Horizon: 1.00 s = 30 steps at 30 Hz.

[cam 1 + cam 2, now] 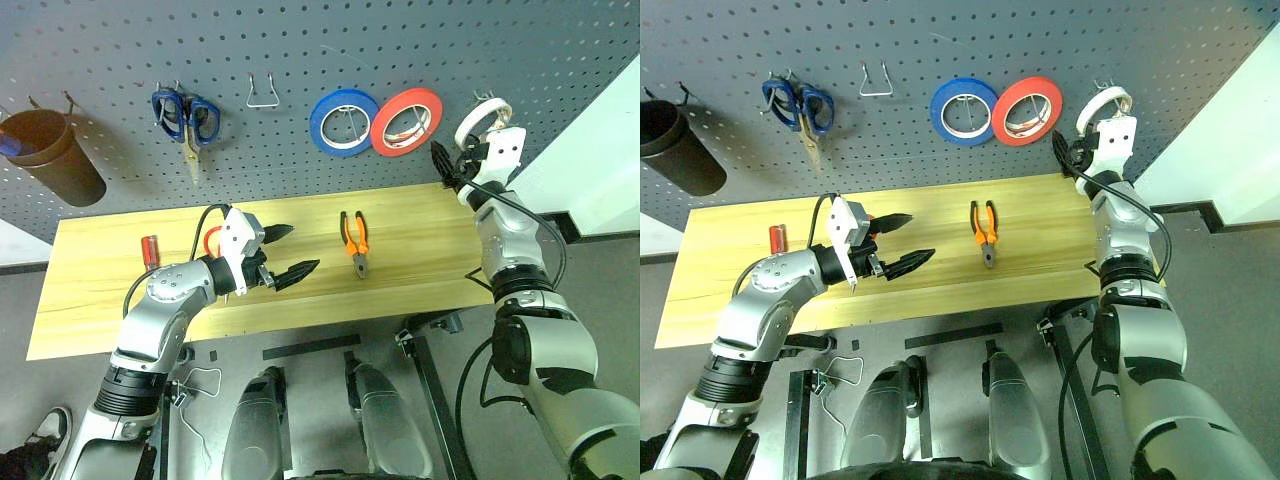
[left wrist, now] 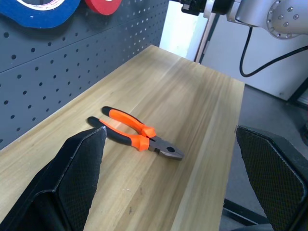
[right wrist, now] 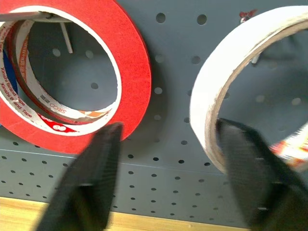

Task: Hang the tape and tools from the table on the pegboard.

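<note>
Cream-white tape (image 1: pixel 483 117) hangs on a hook of the dark grey pegboard (image 1: pixel 300 50), directly ahead of the right claw (image 3: pixel 166 144), whose black fingers (image 3: pixel 91 178) stand wide apart and hold nothing; in the right wrist view one finger is in front of the roll's lower edge, though contact cannot be confirmed. A red roll (image 1: pixel 407 121) hangs to the left of that claw, with a blue roll (image 1: pixel 343 122) overlapping beyond it. The left claw (image 1: pixel 290 252) is level over the light wooden table (image 1: pixel 420 230), fingers spread wide and empty. The orange-and-black pliers (image 1: pixel 354 240) lie flat on the table ahead of the left claw and well apart from it, jaws shut. A red loop handle (image 1: pixel 211 240) shows just behind the left claw, mostly hidden by the wrist. A small red-handled screwdriver (image 1: pixel 150 248) lies on the table further to the left claw's rear. Blue-handled scissors (image 1: pixel 187 118) and a brown cup (image 1: pixel 55 152) hang on the pegboard
</note>
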Available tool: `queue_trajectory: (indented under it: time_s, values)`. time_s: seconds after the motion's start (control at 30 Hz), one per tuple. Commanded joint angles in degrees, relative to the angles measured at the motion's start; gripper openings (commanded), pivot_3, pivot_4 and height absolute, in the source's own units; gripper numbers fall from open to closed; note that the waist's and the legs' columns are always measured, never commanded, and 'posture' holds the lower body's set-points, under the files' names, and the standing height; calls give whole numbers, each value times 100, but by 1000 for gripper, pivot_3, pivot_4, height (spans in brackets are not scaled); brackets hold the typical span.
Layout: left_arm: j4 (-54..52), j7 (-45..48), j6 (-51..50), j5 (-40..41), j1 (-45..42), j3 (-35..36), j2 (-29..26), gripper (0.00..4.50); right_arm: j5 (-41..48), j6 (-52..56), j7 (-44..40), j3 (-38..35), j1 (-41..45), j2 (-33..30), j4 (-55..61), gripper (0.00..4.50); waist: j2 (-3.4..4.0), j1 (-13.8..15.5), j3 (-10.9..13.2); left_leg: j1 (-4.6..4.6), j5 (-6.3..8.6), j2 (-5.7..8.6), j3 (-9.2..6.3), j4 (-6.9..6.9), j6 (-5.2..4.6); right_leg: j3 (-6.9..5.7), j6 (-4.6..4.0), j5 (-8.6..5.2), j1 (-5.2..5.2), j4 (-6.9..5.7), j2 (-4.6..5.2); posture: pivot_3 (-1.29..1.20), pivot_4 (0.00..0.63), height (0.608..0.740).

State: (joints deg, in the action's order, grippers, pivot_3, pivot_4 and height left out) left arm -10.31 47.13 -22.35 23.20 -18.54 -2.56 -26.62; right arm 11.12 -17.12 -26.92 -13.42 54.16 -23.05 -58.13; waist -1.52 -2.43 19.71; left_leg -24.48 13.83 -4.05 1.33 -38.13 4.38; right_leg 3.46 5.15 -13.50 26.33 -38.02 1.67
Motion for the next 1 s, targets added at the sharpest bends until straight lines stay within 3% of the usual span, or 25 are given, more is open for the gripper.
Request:
queue_trajectory:
  time_s: [0.03, 0.43, 0.57, 0.8, 1.0]
  values:
    - [-254, -22, 38, 72, 21, 31, 28, 4500, -79, 38, -83, 72, -100, -78, 245, 4468, 0, 0, 0, 0, 0, 0, 0, 0, 0, 0, 0, 0, 0, 0, 0, 48, 258, 721]
    - [-458, -91, 19, 74, 307, 42, 23, 4500, 161, 810, -160, 130, -1522, 221, 2132, 4468, 1, 4, 0, 1, 0, 0, -1, 1, 0, 0, 0, 0, 0, -1, 0, 45, 264, 721]
    - [-547, -126, -18, 100, 400, 70, -15, 4500, 354, 1828, -118, 360, -2535, 343, 4019, 4468, 1, 21, -1, 0, 0, 0, -4, 3, 0, 1, 1, -1, 1, -2, -1, 45, 268, 721]
    - [-654, -243, -160, 54, 563, 51, -40, 4500, 223, 3632, 493, 926, -3568, 537, 6181, 4468, 2, 11, -2, 1, 1, 0, -3, 3, 0, 1, 1, -1, 1, -3, -1, 27, 281, 721]
    - [-507, -458, -351, -382, 627, -215, -220, 4500, -264, 5108, 1595, 1583, -3395, 1290, 6865, 4468, 2, -10, -2, 3, 1, 0, -5, 4, 0, 5, 0, -2, 7, -7, -6, 17, 299, 721]
